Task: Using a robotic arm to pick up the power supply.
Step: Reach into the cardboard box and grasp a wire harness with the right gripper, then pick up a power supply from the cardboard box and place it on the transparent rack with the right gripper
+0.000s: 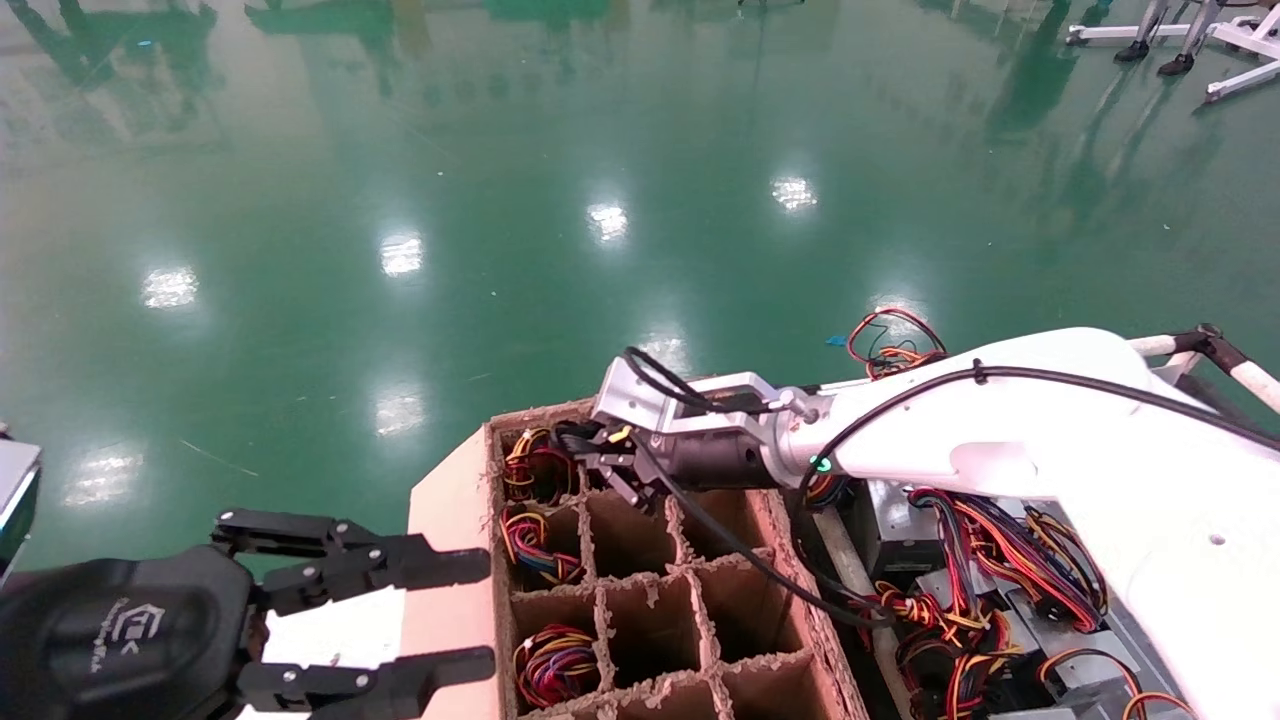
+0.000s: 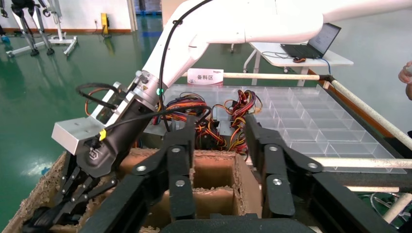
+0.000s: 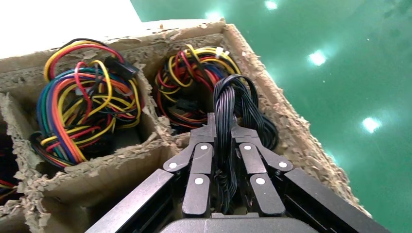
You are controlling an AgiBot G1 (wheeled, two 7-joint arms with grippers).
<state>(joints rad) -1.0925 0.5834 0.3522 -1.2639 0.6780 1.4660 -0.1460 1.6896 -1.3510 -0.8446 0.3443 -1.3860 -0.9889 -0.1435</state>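
The robotic arm (image 1: 1000, 420) reaches in from the right over the far left corner of a divided cardboard box (image 1: 700, 600). Its right gripper (image 1: 592, 457) (image 3: 224, 124) is closing on the power supply's all-black cable bundle (image 3: 228, 97), which loops up out of the corner cell. The power supply's grey body is hidden down in that cell. The same gripper (image 2: 51, 213) shows in the left wrist view, dipping into the box corner. My left gripper (image 1: 485, 612) (image 2: 221, 133) hovers open and holding nothing by the box's near left side.
Other cells hold boxes with red, yellow and orange wires (image 1: 553, 665) (image 3: 80, 109). To the right of the box, a bin holds more grey units with coloured wiring (image 1: 960, 590). A clear compartment tray (image 2: 311, 121) lies beyond. Green floor surrounds the box.
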